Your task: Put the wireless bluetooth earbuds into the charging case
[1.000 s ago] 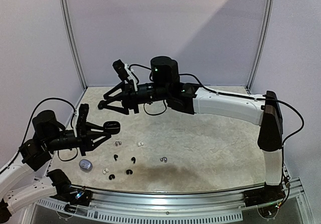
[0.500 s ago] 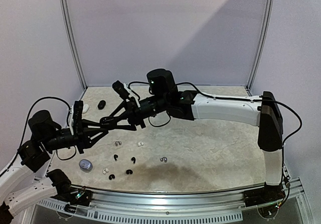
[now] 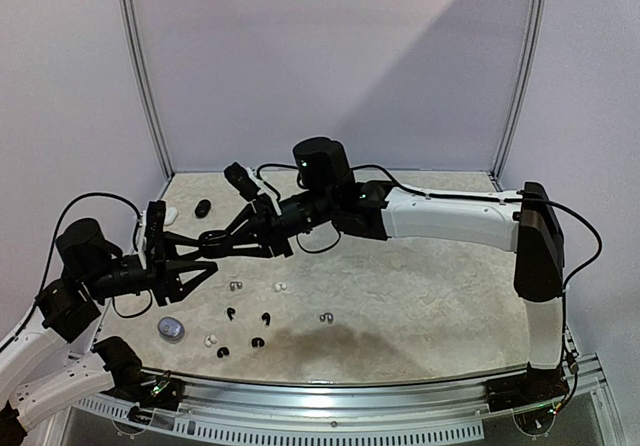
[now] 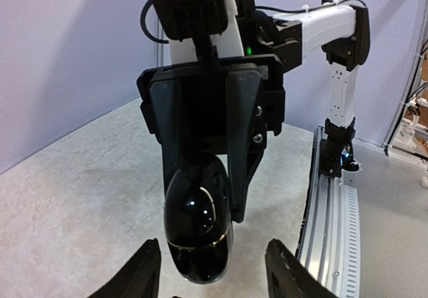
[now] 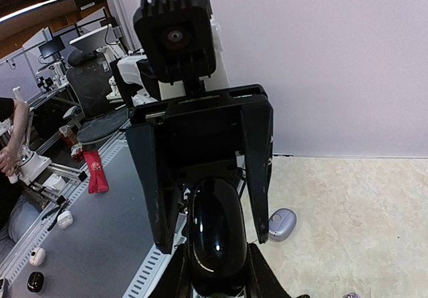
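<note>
A glossy black charging case [image 4: 198, 224] hangs above the table's left side, gripped by my right gripper [image 5: 217, 278], whose fingers [image 5: 177, 274] press its two sides. My left gripper [image 4: 214, 271] faces it nose to nose with its jaws spread, its fingertips [image 4: 148, 271] clear of the case. From above, the two grippers meet, left [image 3: 203, 266] and right [image 3: 200, 239]. Several tiny earbuds lie loose on the table below: a silvery pair [image 3: 236, 286], a white one [image 3: 280, 287], black ones [image 3: 231, 313].
A silvery grey case [image 3: 171, 328] rests near the left front edge, also seen in the right wrist view [image 5: 281, 224]. A second black case [image 3: 203, 207] and a white case [image 3: 170, 214] lie at the back left. The rail [image 3: 330, 406] runs along the front.
The two grippers came together over the left side. My right jaws closed on the black case, and my left jaws, which held it, have spread off it.
</note>
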Tool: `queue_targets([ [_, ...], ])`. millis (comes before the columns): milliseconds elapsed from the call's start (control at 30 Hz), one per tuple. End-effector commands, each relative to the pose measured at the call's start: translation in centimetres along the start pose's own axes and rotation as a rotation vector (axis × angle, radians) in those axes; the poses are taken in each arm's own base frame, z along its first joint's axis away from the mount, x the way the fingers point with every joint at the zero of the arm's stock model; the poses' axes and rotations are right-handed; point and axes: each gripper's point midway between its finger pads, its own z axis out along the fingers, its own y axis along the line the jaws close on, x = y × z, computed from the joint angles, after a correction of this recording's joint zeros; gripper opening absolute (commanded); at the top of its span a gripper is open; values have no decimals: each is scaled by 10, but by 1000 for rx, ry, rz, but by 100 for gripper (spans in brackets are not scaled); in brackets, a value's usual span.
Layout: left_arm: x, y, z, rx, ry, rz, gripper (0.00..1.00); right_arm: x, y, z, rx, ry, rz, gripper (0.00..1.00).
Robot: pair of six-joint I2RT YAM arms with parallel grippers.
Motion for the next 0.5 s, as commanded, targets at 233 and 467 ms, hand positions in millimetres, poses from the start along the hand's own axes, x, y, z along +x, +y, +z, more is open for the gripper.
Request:
queue_targets([
  [233, -2, -2, 1, 17, 36, 113, 34, -9, 1, -5, 47, 6, -43, 0],
  [467, 1, -1, 4, 26, 57, 118, 0, -9, -1, -5, 58, 14, -68, 0],
])
